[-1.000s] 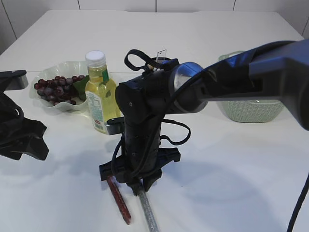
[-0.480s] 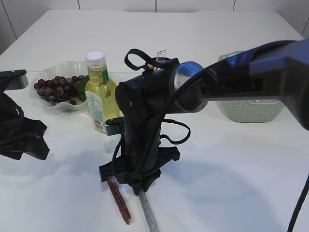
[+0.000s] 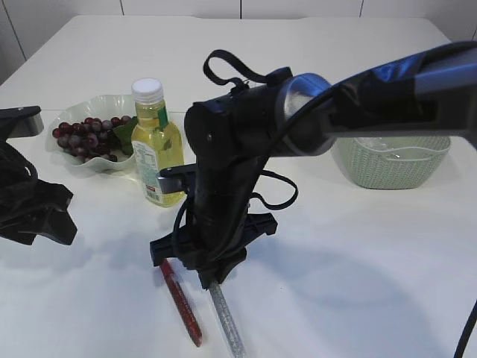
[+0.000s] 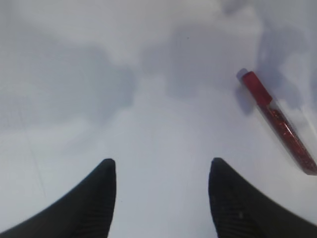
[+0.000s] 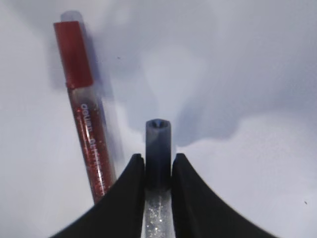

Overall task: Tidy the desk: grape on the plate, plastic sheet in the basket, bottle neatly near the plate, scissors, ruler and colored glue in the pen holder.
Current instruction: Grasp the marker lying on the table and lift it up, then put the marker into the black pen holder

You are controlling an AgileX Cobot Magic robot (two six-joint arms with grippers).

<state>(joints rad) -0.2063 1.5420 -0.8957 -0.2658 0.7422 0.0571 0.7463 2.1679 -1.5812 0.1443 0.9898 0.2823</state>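
Right gripper (image 5: 158, 171) is clamped on the capped end of the silver glue (image 5: 158, 148), near the tabletop's front edge. Red glue (image 5: 86, 124) lies just beside it, apart. Left gripper (image 4: 161, 198) stands wide, holding nothing, at the left edge. Bottle (image 3: 156, 145) and grape plate (image 3: 78, 112) stand behind.

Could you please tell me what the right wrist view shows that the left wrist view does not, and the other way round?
Only the right wrist view shows the silver glitter glue pinched between the right gripper jaws, with the printed side of the red tube beside it. Only the left wrist view shows the left gripper, jaws apart over bare table and holding nothing. Both views share the red glitter glue lying on the white table, untouched.
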